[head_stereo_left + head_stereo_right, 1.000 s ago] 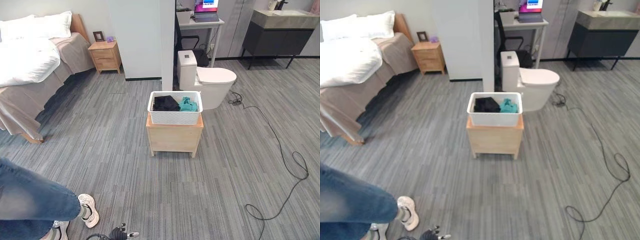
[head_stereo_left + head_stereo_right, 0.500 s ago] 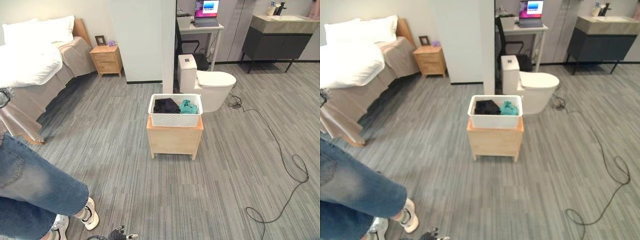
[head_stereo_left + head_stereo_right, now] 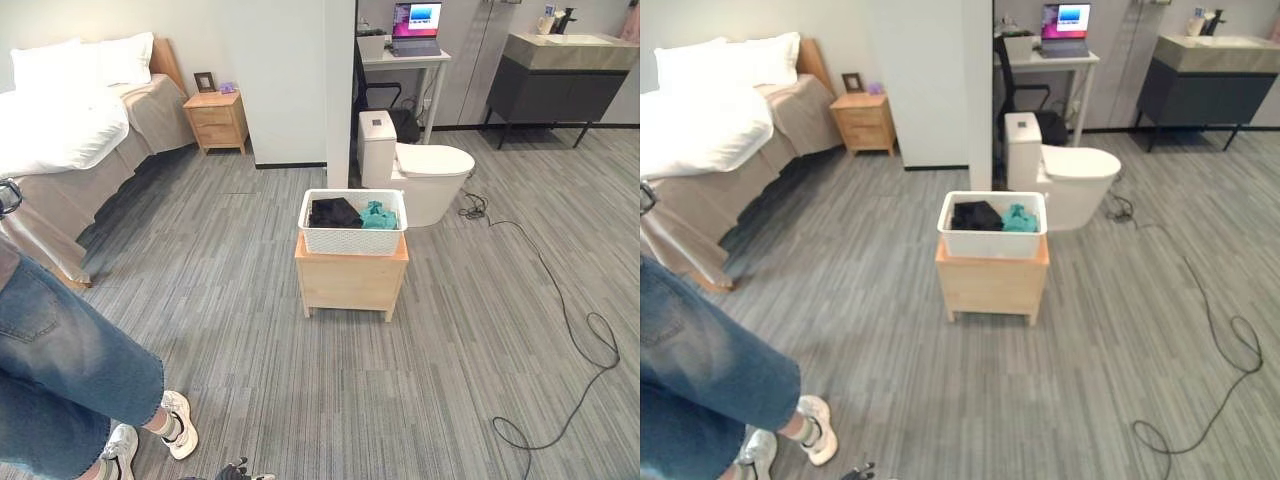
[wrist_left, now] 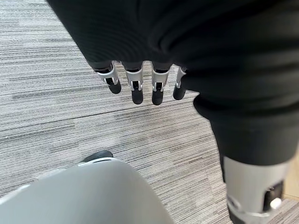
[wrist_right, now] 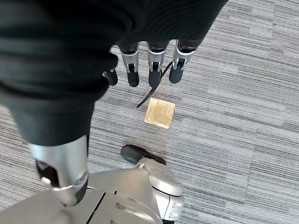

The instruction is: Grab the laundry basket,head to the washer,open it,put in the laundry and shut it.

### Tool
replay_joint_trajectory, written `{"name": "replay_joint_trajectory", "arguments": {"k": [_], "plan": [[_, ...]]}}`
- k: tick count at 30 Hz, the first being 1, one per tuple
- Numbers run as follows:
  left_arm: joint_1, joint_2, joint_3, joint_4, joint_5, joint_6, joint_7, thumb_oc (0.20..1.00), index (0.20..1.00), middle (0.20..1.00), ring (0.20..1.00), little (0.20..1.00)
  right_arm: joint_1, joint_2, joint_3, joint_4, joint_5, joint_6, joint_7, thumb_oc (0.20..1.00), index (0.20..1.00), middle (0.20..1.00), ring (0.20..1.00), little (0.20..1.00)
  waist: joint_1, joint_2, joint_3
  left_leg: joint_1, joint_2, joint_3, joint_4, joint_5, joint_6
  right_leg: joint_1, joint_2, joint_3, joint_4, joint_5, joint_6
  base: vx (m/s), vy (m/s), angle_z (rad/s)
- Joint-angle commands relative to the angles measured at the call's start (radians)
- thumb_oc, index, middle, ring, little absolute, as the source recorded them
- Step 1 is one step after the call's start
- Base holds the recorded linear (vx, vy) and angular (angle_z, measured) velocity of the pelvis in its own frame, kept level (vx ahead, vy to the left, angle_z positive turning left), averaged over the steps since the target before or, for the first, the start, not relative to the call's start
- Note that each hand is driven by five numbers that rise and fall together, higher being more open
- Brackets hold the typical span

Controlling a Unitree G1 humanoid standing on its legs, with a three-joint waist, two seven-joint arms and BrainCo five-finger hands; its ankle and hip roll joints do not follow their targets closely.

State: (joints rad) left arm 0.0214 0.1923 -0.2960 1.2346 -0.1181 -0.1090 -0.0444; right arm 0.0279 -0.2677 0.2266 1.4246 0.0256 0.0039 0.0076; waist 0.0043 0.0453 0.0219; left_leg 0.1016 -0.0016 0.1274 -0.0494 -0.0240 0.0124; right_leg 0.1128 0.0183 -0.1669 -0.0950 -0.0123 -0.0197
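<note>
Person: a leg in blue jeans [image 3: 60,370] and white shoes [image 3: 178,424] stand on the floor at the robot's near left.
Bed: a bed [image 3: 70,130] with white bedding at far left, a wooden nightstand [image 3: 218,118] beyond it.
Left hand: the left hand [image 4: 140,86] hangs over the grey striped floor [image 3: 250,330], fingers straight and relaxed, holding nothing.
Laundry basket: the white laundry basket [image 3: 352,238] sits on a low wooden stand [image 3: 350,282] in the middle of the room, straight ahead and well apart from both hands.
Laundry: a black garment [image 3: 333,211] on the basket's left, teal cloth [image 3: 379,214] on its right, both inside the rim.
Long axis: the basket's long side runs left to right across the view, so its two short ends face one hand each.
Nearer hand: neither looks nearer; the basket lies roughly on the centre line.
Toilet: a white toilet [image 3: 420,172] stands just behind the basket and to the right.
Right hand: the right hand [image 5: 152,65] hangs over the floor above a brass floor plate [image 5: 159,113], fingers straight and loose, empty.
Step in hand: likely the approach to the basket; nothing grasped yet.
Washer: I cannot tell where it is.
</note>
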Motion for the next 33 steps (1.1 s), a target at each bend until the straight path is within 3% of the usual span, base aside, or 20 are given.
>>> {"name": "replay_joint_trajectory", "arguments": {"k": [1,5,9,11,12,13,15,17,18,21,24,26,30,33], "plan": [[-0.055,0.016,0.015,0.047,-0.015,-0.028,0.012,1.000,1.000,1.000,1.000,1.000,-0.027,-0.012,0.030,0.059,0.030,-0.003,0.004,1.000,1.000,1.000,1.000,1.000,0.008,-0.040,-0.008,-0.012,0.049,-0.070,-0.038,0.001,-0.063,-0.025,-0.096,-0.001,0.008,-0.001,0.111,0.03,-0.106,0.14],[-0.059,0.019,0.014,0.046,-0.022,-0.027,0.015,1.000,1.000,1.000,1.000,1.000,-0.031,-0.016,0.030,0.055,0.038,-0.004,0.003,1.000,1.000,1.000,1.000,1.000,0.006,-0.036,0.001,-0.014,0.059,-0.073,-0.038,0.011,-0.070,-0.027,-0.087,-0.001,0.008,-0.007,0.104,0.02,-0.090,0.06],[-0.069,0.018,0.006,0.028,-0.038,-0.028,0.016,1.000,1.000,1.000,1.000,1.000,-0.037,-0.023,0.027,0.060,0.047,-0.008,-0.004,1.000,1.000,1.000,1.000,1.000,0.003,-0.028,0.025,-0.017,0.089,-0.086,-0.015,0.024,-0.085,-0.018,-0.060,0.013,0.008,-0.025,0.076,0.04,-0.140,0.06],[-0.066,0.016,0.000,0.001,-0.053,-0.028,0.011,1.000,1.000,1.000,1.000,1.000,-0.045,-0.027,0.021,0.066,0.056,-0.009,-0.005,1.000,1.000,1.000,1.000,1.000,0.004,-0.033,0.048,-0.067,0.099,-0.094,0.110,-0.004,-0.091,-0.013,-0.051,0.024,0.022,-0.038,0.056,0.01,-0.133,0.07],[-0.066,0.016,0.000,0.001,-0.053,-0.027,0.011,1.000,1.000,1.000,1.000,1.000,-0.045,-0.027,0.021,0.067,0.056,-0.009,-0.005,1.000,1.000,1.000,1.000,1.000,0.004,-0.033,0.047,-0.071,0.100,-0.095,0.115,-0.007,-0.091,-0.014,-0.050,0.023,0.023,-0.038,0.056,-0.01,-0.149,0.04],[-0.068,0.012,-0.005,-0.016,-0.068,-0.027,0.012,1.000,1.000,1.000,1.000,1.000,-0.053,-0.036,0.021,0.060,0.060,-0.014,-0.010,1.000,1.000,1.000,1.000,1.000,0.013,-0.041,0.083,-0.159,0.088,-0.117,0.283,0.009,-0.088,-0.007,-0.052,0.027,0.038,-0.043,0.039,0.00,-0.126,-0.03],[-0.074,0.004,-0.008,-0.018,-0.074,-0.026,0.016,1.000,1.000,1.000,1.000,1.000,-0.065,-0.045,0.027,0.052,0.061,-0.016,-0.019,1.000,1.000,1.000,1.000,1.000,0.018,-0.042,0.102,-0.238,0.063,-0.146,0.376,0.036,-0.071,-0.003,-0.049,0.020,0.040,-0.052,0.030,0.05,-0.095,0.08],[-0.070,0.003,-0.010,-0.018,-0.078,-0.029,0.018,1.000,1.000,1.000,1.000,1.000,-0.075,-0.052,0.037,0.038,0.060,-0.019,-0.022,1.000,1.000,1.000,1.000,1.000,0.031,-0.048,0.108,-0.301,0.038,-0.142,0.321,0.030,-0.058,0.009,-0.051,0.018,0.032,-0.063,0.038,0.22,0.019,0.05],[-0.066,0.006,-0.001,-0.014,-0.091,-0.034,0.025,1.000,1.000,1.000,1.000,1.000,-0.089,-0.053,0.051,0.025,0.058,-0.022,-0.024,1.000,1.000,1.000,1.000,1.000,0.055,-0.045,0.112,-0.338,0.040,-0.151,0.224,0.098,-0.068,0.030,-0.040,0.023,0.026,-0.082,0.045,0.31,0.084,-0.01],[-0.062,0.009,0.008,-0.007,-0.104,-0.041,0.036,1.000,1.000,1.000,1.000,1.000,-0.112,-0.048,0.070,0.011,0.063,-0.028,-0.031,1.000,1.000,1.000,1.000,1.000,0.092,-0.040,0.118,-0.406,0.046,-0.156,0.079,0.161,-0.083,0.063,-0.024,0.040,0.020,-0.113,0.047,0.28,0.084,-0.15],[-0.036,0.011,0.046,0.030,-0.106,-0.040,0.037,1.000,1.000,1.000,1.000,1.000,-0.123,-0.029,0.083,-0.008,0.063,-0.033,-0.021,1.000,1.000,1.000,1.000,1.000,0.127,-0.042,0.092,-0.401,0.072,-0.135,0.017,0.187,-0.091,0.132,-0.030,0.072,0.011,-0.156,0.069,0.46,0.196,-0.43],[-0.024,0.020,0.062,0.044,-0.107,-0.040,0.038,1.000,1.000,1.000,1.000,1.000,-0.116,-0.013,0.087,-0.023,0.059,-0.035,-0.019,1.000,1.000,1.000,1.000,1.000,0.145,-0.051,0.079,-0.409,0.072,-0.136,0.067,0.207,-0.084,0.154,-0.056,0.077,0.034,-0.178,0.072,0.40,0.211,-0.79],[-0.029,0.056,0.080,0.059,-0.082,-0.034,0.031,1.000,1.000,1.000,1.000,1.000,-0.104,0.012,0.085,-0.034,0.065,-0.033,-0.004,1.000,1.000,1.000,1.000,1.000,0.161,-0.101,0.045,-0.419,0.030,-0.104,0.185,0.136,-0.036,0.138,-0.116,0.085,0.174,-0.158,0.111,0.40,0.239,-0.32],[-0.041,0.071,0.076,0.049,-0.077,-0.033,0.029,1.000,1.000,1.000,1.000,1.000,-0.099,0.017,0.080,-0.044,0.071,-0.033,0.000,1.000,1.000,1.000,1.000,1.000,0.153,-0.118,0.041,-0.397,-0.002,-0.094,0.191,0.101,-0.008,0.090,-0.136,0.091,0.299,-0.074,0.139,0.23,0.198,-0.02]]}}
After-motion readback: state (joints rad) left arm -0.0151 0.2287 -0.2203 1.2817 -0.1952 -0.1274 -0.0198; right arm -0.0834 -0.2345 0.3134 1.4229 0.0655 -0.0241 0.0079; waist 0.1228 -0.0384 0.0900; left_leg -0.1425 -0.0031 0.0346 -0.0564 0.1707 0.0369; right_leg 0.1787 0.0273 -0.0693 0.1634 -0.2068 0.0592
